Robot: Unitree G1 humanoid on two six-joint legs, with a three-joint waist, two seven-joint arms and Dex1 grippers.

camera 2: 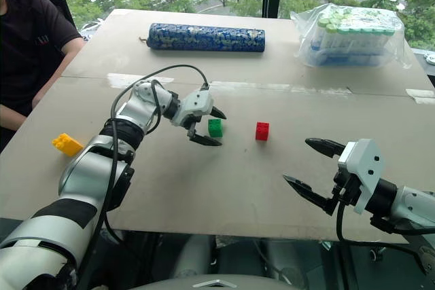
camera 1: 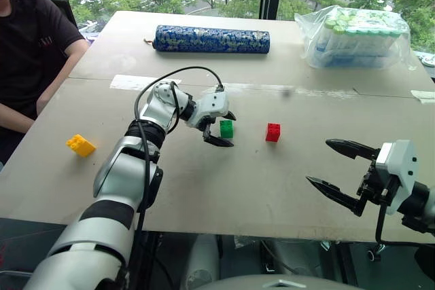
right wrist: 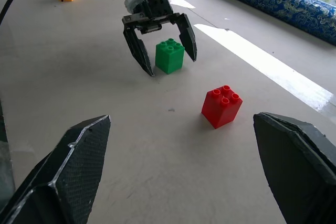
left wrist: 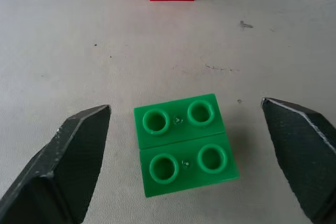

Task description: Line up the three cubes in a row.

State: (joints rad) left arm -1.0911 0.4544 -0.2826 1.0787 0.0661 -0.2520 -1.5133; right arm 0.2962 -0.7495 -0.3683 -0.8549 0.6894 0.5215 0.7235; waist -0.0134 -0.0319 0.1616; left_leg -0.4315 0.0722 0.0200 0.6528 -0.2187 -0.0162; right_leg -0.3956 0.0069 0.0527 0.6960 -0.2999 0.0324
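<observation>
On table (camera 1: 285, 188), green cube (camera 1: 226, 128) sits free beside red (camera 1: 272, 132) betw. spread left gripper (camera 1: 221, 129) fingers; yellow (camera 1: 80, 145) far off, unplaced; right gripper (camera 1: 338, 171) spread, empty.

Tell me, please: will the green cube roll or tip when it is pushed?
The green cube has flat sides and a square base, so it would probably slide, not roll. It looks like rigid plastic, probably light. The smooth table might let it skid easily.

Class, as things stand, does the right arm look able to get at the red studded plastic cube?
Probably yes. The right gripper hangs with jaws open, and bare table lies between it and the red studded plastic cube. The left gripper straddles the green studded cube, off that path.
</observation>
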